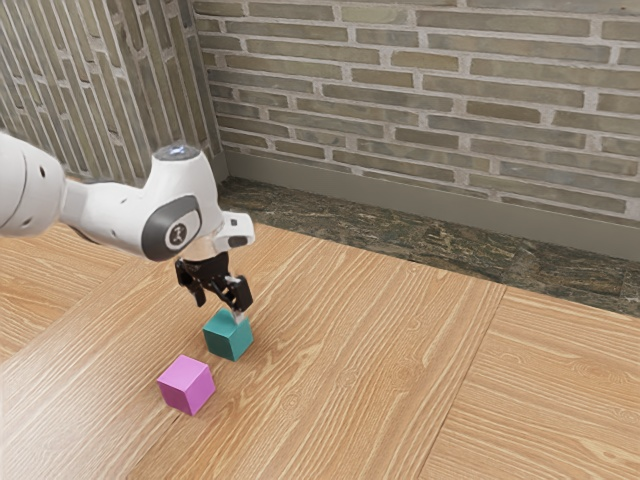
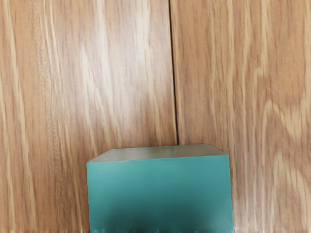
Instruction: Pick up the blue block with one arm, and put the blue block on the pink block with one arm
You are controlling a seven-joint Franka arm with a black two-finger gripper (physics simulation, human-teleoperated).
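Nearest the camera in the exterior view, the pink block (image 1: 186,384) sits flat on the wooden table (image 1: 380,400), one corner turned toward the viewer. Nothing is stacked on it. Just behind it and slightly toward the exterior view's right stands the teal block (image 1: 229,337), the blue-green cube that the task names. It also rests on the tabletop, close to the pink block but apart from it, with a strip of bare wood between them.

Directly above the teal block hangs the black gripper (image 1: 222,308), pointing down. Its jaws stand apart at roughly the width of the cube, with the tips at about the level of the block's upper edge. One light-tipped finger meets the block's far upper corner, and the other is poised over the opposite side; the cube is not clamped between them.

In the wrist view the teal block (image 2: 159,194) lies right under the hand, its broad face squarely in line with the camera, and a dark seam (image 2: 173,73) between two planks runs away from it along the table (image 2: 87,73).

The white arm (image 1: 120,215) reaches in from the exterior view's left, bent at its rounded joint above the gripper. Beyond the table edge lies a band of dark stone floor (image 1: 420,235), and behind that a grey-brown brick wall (image 1: 420,90)
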